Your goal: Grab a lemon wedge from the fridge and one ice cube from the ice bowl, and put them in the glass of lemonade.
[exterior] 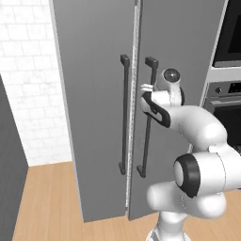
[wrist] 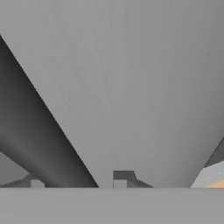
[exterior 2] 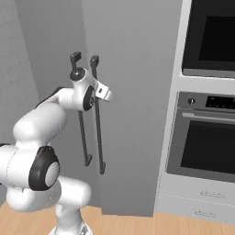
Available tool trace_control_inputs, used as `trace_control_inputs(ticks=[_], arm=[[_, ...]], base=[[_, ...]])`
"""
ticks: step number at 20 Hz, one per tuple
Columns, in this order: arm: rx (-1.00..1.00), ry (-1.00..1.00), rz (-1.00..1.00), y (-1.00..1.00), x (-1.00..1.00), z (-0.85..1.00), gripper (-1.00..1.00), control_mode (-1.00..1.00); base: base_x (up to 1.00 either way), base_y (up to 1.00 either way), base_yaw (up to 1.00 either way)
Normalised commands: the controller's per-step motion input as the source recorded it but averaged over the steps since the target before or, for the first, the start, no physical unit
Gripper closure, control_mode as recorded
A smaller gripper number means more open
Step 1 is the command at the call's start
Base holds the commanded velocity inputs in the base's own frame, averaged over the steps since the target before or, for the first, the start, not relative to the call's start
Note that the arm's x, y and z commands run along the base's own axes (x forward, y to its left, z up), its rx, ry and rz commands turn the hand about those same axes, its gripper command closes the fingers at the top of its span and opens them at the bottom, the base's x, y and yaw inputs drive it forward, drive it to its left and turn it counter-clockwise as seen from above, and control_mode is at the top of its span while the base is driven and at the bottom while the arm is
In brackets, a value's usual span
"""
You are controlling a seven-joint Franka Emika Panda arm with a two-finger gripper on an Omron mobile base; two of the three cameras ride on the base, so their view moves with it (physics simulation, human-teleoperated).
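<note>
The fridge (exterior: 94,94) (exterior 2: 137,92) stands right in front of me with the left grey door shut and the right one slightly ajar. My gripper (exterior: 143,88) (exterior 2: 99,92) is at the upper part of the right door's dark bar handle (exterior: 147,141) (exterior 2: 98,137). In the hand view the handle (wrist: 43,131) runs slantwise across the door (wrist: 131,87) and passes between the two fingertips of the gripper (wrist: 78,183). A sliver of door shows between the bar and the right fingertip (wrist: 120,178), so the jaws stand apart. The lemon wedge, the ice bowl and the glass of lemonade are out of view.
A black-fronted wall oven (exterior: 226,108) (exterior 2: 206,142) adjoins the fridge on the right, with white drawers (exterior 2: 202,197) below it. A white brick wall (exterior: 28,94) and a dark panel (exterior: 9,164) lie to the left. Wooden floor (exterior: 47,202) runs up to the fridge.
</note>
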Motion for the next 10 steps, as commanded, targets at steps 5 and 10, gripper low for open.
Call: trace_control_inputs(ticks=[5, 10], arm=[[0.17, 0.07, -0.19, -1.0, -0.81, 0.02, 1.0, -1.0], [0.14, 0.0, -0.16, -1.0, -0.89, 0.06, 1.0, -1.0]], base=[[0.0, 0.0, 0.0], [0.0, 0.0, 0.0]])
